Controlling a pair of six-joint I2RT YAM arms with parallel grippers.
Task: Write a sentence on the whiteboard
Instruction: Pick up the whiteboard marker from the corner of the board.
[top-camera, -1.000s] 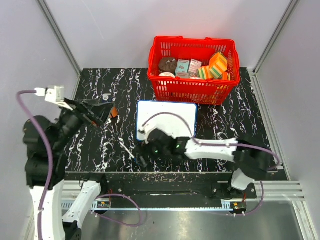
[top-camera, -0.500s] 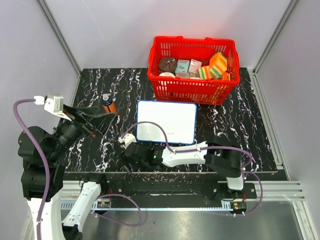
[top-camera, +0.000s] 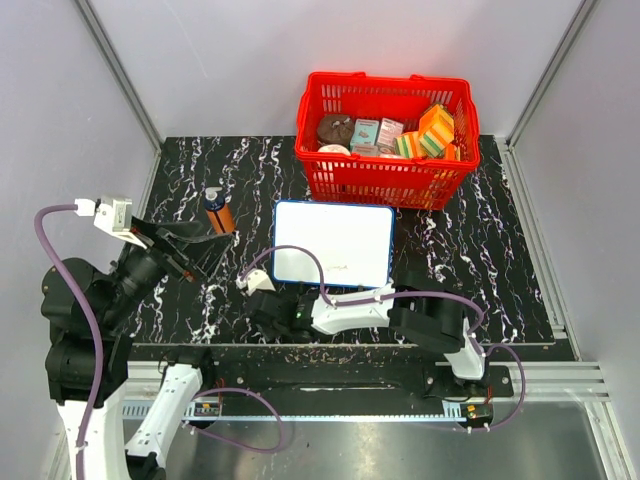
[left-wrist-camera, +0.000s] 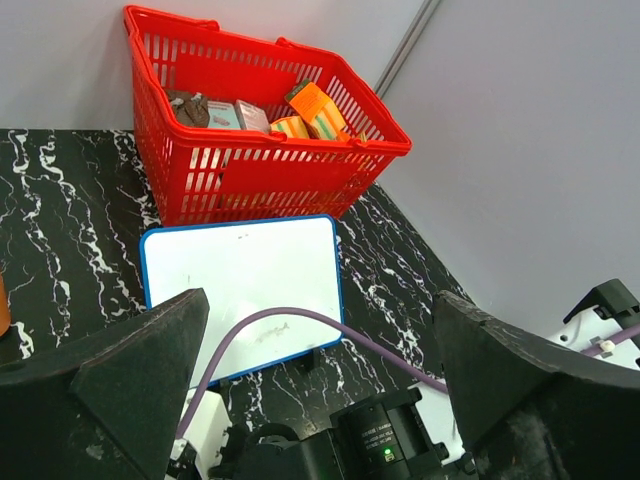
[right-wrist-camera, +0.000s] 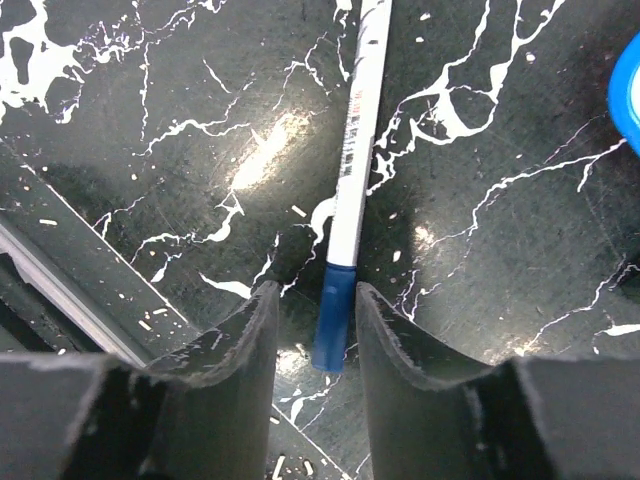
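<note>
bright even light; glare patch on glossy table (right-wrist-camera: 262, 150); soft shadows; near foreground blurred

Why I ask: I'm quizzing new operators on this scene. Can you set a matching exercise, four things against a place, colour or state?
Things:
1. whiteboard
2. marker
3. basket
4. left hand

Descriptions:
A. red, at the far edge of the table
B. wide open, holding nothing
C. lying between the fingers of the right hand
D. blue-framed, lying flat mid-table

Pairs: 1-D, 2-C, 3-A, 4-B
</note>
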